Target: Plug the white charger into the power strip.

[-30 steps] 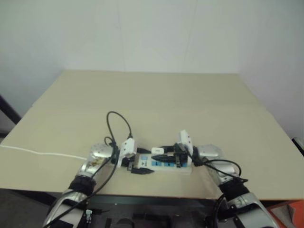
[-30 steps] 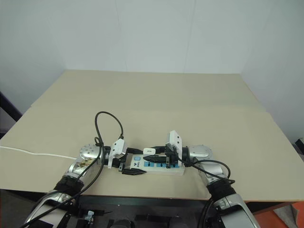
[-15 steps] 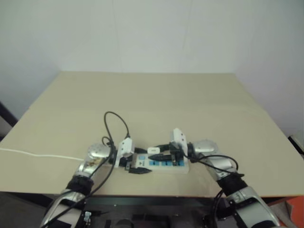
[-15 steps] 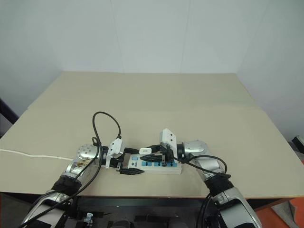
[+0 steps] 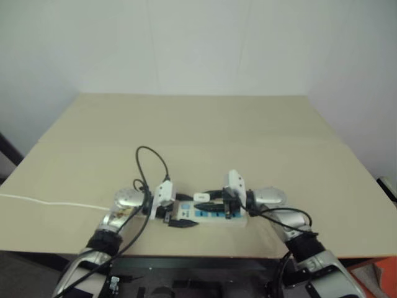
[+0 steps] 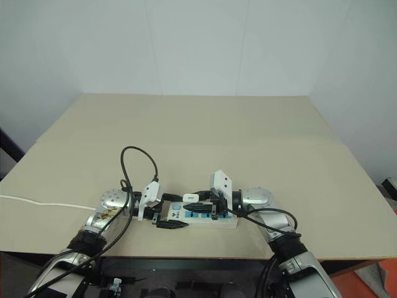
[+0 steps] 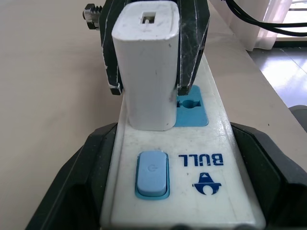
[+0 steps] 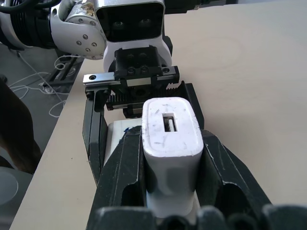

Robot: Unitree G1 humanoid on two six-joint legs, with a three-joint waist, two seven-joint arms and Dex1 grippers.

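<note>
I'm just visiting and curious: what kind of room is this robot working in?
Probably a lab or test room: a bare table against plain white walls, with just a power strip and a charger held by the robot's grippers.

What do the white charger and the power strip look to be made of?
White charger: likely hard plastic, satin white; fine scuffs show on its end face. Power strip: probably glossy white plastic, given the soft highlights, with blue plastic-looking socket faces and switch.
</note>
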